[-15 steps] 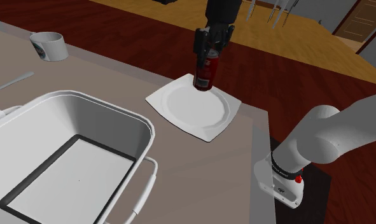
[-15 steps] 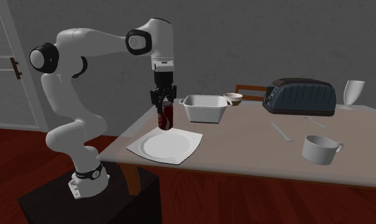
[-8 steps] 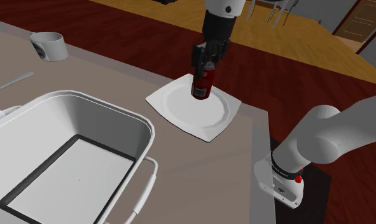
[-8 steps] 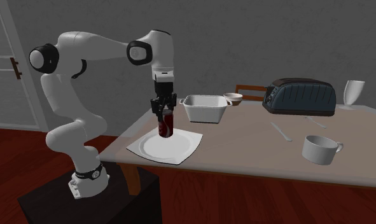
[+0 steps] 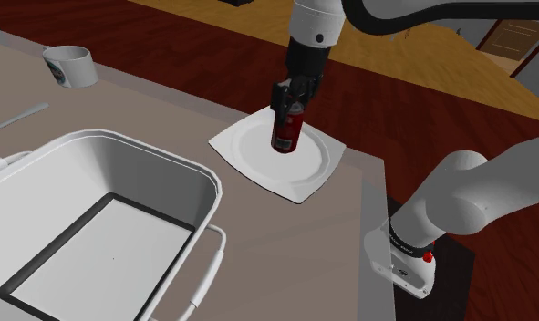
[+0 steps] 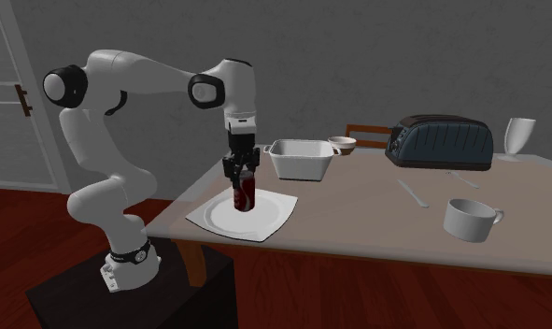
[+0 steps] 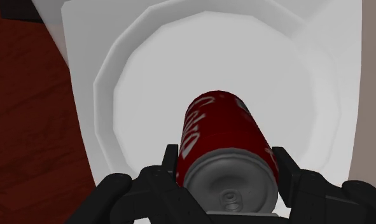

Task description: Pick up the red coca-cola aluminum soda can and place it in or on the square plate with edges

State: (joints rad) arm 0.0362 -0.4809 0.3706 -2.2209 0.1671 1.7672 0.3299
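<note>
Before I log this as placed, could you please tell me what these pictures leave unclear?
- Whether the red can touches the square plate: in the wrist view the can's own body hides its base.
- The can's top, shoulder view: the gripper covers it.
- The print on the mug, shoulder view: too small.
- The white tub, shoulder view: cut off by the left and bottom edges.

The can's (image 5: 286,135) base, perhaps touching the plate (image 5: 305,175), is hidden.

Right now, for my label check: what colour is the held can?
The can is red with white lettering, clearest in the wrist view.
</note>
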